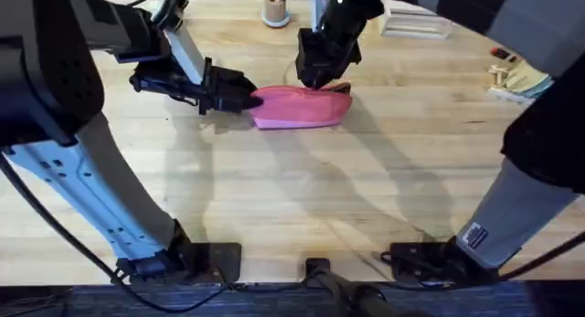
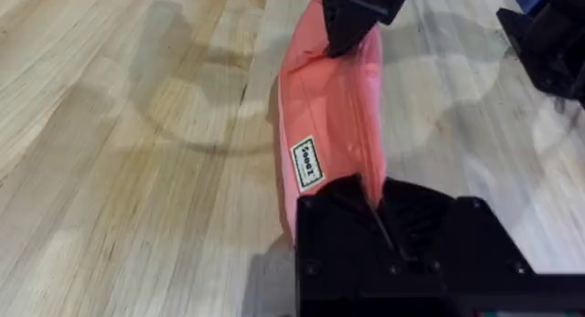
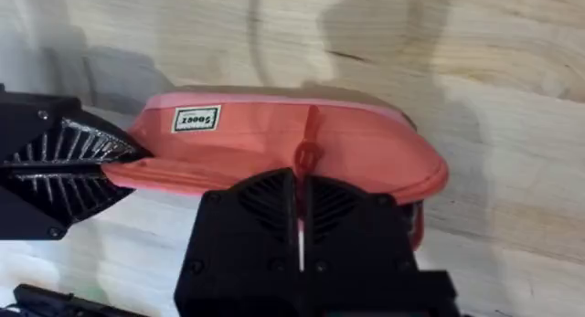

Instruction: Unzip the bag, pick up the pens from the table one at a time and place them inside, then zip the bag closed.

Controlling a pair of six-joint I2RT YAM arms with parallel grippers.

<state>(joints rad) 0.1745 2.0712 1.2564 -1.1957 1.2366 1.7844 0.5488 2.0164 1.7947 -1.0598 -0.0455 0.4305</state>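
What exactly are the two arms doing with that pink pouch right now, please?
Both arms are working on the pink bag, which stands on the table. The left tool pinches one end of the bag, holding it in place. The right tool is down on the bag's top edge, closed at the zipper area. No pens can be seen on the table.

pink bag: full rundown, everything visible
The bag is an oblong pink soft fabric pouch standing upright on the wooden table, toward the far middle. A small white label sits on its side near one end. The left gripper pinches that end; the right gripper is closed at its top edge, on the zipper line.
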